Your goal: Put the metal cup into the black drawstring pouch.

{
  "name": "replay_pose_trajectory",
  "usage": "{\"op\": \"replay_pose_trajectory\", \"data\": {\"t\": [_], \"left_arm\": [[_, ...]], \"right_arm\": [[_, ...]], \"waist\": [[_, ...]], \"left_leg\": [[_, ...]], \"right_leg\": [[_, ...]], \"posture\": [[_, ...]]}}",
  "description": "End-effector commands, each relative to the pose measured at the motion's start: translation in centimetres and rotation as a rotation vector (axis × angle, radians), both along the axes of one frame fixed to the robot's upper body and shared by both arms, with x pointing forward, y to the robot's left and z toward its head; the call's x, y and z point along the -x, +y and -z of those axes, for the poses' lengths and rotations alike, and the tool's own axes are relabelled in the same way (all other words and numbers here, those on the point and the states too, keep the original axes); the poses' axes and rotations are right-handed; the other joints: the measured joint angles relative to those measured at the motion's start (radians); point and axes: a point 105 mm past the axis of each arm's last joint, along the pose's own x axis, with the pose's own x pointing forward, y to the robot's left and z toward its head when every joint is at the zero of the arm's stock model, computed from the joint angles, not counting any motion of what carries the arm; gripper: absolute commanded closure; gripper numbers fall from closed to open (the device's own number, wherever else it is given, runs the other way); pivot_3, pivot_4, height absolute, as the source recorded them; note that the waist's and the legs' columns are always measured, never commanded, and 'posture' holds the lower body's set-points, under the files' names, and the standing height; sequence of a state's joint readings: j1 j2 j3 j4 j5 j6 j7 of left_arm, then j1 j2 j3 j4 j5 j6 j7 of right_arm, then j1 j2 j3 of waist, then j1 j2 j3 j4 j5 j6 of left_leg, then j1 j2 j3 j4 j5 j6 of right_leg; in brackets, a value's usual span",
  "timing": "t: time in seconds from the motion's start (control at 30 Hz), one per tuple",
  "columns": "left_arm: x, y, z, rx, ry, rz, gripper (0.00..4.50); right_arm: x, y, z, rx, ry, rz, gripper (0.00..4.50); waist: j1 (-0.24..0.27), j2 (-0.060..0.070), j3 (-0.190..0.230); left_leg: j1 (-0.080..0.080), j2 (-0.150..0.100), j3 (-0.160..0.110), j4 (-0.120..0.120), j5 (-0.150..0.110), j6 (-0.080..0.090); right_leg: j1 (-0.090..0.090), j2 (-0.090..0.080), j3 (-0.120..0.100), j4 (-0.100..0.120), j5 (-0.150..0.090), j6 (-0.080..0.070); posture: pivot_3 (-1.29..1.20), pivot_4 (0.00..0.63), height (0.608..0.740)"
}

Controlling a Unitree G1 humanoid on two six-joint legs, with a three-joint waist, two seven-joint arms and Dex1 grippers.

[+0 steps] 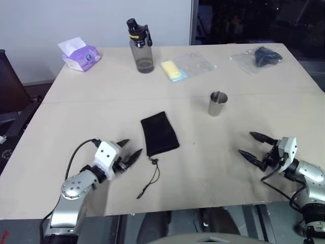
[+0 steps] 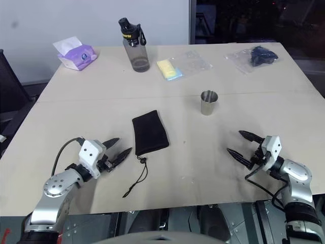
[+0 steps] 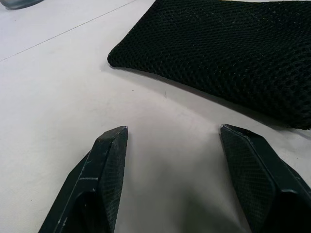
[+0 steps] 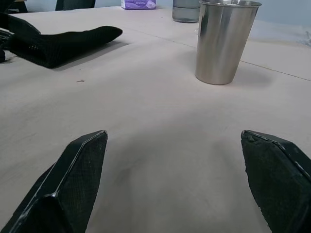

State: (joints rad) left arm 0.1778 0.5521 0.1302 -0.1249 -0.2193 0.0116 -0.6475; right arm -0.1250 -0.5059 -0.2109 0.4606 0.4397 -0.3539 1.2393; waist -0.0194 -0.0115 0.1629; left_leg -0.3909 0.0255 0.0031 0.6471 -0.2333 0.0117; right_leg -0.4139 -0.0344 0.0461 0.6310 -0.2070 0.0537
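Pouch and cup sat apart on the desk point(image 1: 61, 127); neither was held. Order by size follows.

Black drawstring pouch point(image 1: 159, 133): lay flat near the desk's middle, its cord point(image 1: 150, 178) trailing toward the near edge. Mouth looked collapsed, no opening visible. Judged the main risk: a flat mouth gives the cup nothing to enter, so a cup pushed against it would likely shove the whole pouch along the desk or fold the fabric under.

Left hand point(image 1: 130, 154): fingers spread, empty, low over the desk just beside the pouch's near corner, pointing at it. Mesh fabric is soft; a pinch may catch only one layer, or both, and both would seal the mouth. Loose cord could snag a finger.

Right hand point(image 1: 252, 145): fingers spread wide, empty, aimed toward the cup with a clear stretch of desk between.

Metal cup point(image 1: 218, 103): stood upright, open end up, toward the right side of the desk, well apart from the pouch. Wall is smooth, shiny and tapered, so a grip low or off-centre could let it slip or tip, and a tipped cup would probably roll.

Bottle point(image 1: 140, 46), tissue pack point(image 1: 79, 55) and plastic bags point(image 1: 256, 57) at the far edge: not in the way.
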Motion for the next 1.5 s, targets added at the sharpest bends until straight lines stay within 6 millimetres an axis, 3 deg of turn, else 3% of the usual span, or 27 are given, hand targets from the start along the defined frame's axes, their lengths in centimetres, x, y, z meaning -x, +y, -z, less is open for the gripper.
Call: {"op": "replay_pose_trajectory", "data": {"t": [0.03,0.83,1.17,1.33,1.5], "left_arm": [[0.8,0.7,1.8,-0.020,0.081,-0.017,1.41],[1.7,-1.7,0.7,-0.015,0.050,0.084,1.41],[4.3,-6.9,-1.5,0.029,-0.023,0.308,1.41],[2.2,-7.0,-2.4,-0.143,-0.167,0.295,1.41],[0.8,-8.4,-2.4,-0.191,-0.202,0.328,1.41]], "right_arm": [[-0.2,-0.7,-0.9,0.015,-0.039,-0.002,0.04],[0.1,-0.9,-1.1,0.032,-0.054,-0.019,0.04],[3.9,4.3,-1.3,-0.070,-0.038,-0.137,0.04],[5.7,6.6,-0.9,-0.091,-0.001,-0.186,0.04],[6.0,6.6,-0.6,-0.077,0.007,-0.184,0.04]], "waist": [[0.000,0.000,0.000],[0.004,0.000,0.000],[0.007,0.000,0.000],[0.010,0.000,0.001],[0.007,0.000,0.001]], "left_leg": [[0.000,0.000,0.000,0.000,0.000,0.000],[-0.001,0.000,0.001,0.000,0.000,0.000],[-0.004,0.003,0.000,0.000,-0.001,0.001],[-0.005,0.003,-0.002,0.000,-0.001,0.001],[-0.006,0.002,-0.001,0.001,-0.001,0.001]], "right_leg": [[0.000,0.000,0.000,0.000,0.000,0.000],[0.000,0.000,0.000,-0.002,0.000,0.000],[-0.001,-0.001,0.000,-0.004,0.000,0.000],[-0.002,-0.001,-0.002,-0.004,0.000,0.000],[-0.002,-0.001,-0.001,-0.004,0.000,0.000]], "posture": [[0.00,0.150,0.740],[0.00,0.150,0.740],[0.00,0.150,0.740],[0.00,0.150,0.740],[0.00,0.150,0.740]]}}
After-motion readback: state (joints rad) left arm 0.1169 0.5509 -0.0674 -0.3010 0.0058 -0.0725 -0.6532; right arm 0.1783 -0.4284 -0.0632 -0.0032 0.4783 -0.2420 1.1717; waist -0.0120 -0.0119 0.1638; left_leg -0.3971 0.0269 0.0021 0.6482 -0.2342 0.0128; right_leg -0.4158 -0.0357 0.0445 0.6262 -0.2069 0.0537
